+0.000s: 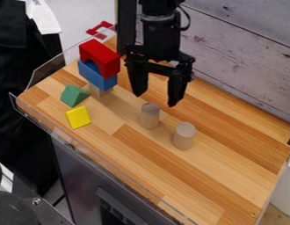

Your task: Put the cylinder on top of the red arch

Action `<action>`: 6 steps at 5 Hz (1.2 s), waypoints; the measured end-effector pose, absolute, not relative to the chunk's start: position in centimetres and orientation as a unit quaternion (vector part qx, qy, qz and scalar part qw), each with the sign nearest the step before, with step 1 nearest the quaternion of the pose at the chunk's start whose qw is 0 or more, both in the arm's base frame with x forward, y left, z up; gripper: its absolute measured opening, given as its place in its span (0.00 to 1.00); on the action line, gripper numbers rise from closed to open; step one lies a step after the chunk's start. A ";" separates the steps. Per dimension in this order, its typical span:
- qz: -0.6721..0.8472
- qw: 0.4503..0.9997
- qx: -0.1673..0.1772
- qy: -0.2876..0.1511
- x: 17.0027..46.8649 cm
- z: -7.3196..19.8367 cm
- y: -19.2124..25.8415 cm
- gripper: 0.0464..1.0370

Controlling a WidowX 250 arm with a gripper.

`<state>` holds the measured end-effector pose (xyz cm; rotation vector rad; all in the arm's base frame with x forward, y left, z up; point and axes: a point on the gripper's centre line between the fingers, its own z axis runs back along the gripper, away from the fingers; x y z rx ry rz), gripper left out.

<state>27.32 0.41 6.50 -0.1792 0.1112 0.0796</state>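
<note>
- Right up front, a dark metal part (30, 206) with a round bolt sat in the lower left corner.
- Next came the wooden top (230, 162), striped in light and darker brown, with a clear wall (52, 66) along its left side.
- And there they were, two pale cylinders (183, 136), both upright on the wood near the middle, near each other but apart; one stood closer to the camera, the other further back and to the left.
- Over to the gripper (155, 100)! It hung down from the top of the view, its two fingers spread wide apart, nothing held between them, the tips showing just above the further cylinder; how high they hung, there was no telling.
- The red arch (101, 52) was up at the upper left, resting on a blue arch (103, 81), with pale wood (96, 91) under that; neither cylinder was on it.
- Just in front of that stack lay a green wedge (73, 95), and nearer the camera, a yellow block (78, 117).
- Behind the stack showed a flat red piece (102, 30), and beyond the top's far edge rose a grey plank wall (241, 57).
</note>
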 end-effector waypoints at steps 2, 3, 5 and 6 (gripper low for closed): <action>0.041 0.997 -0.027 0.063 27.5 4.2 1.8 0.96; 0.042 0.997 -0.012 0.065 27.7 3.2 2.2 0.96; 0.038 0.997 -0.003 0.071 27.4 2.2 2.0 0.92; 0.035 0.997 -0.001 0.074 27.3 1.9 1.6 0.64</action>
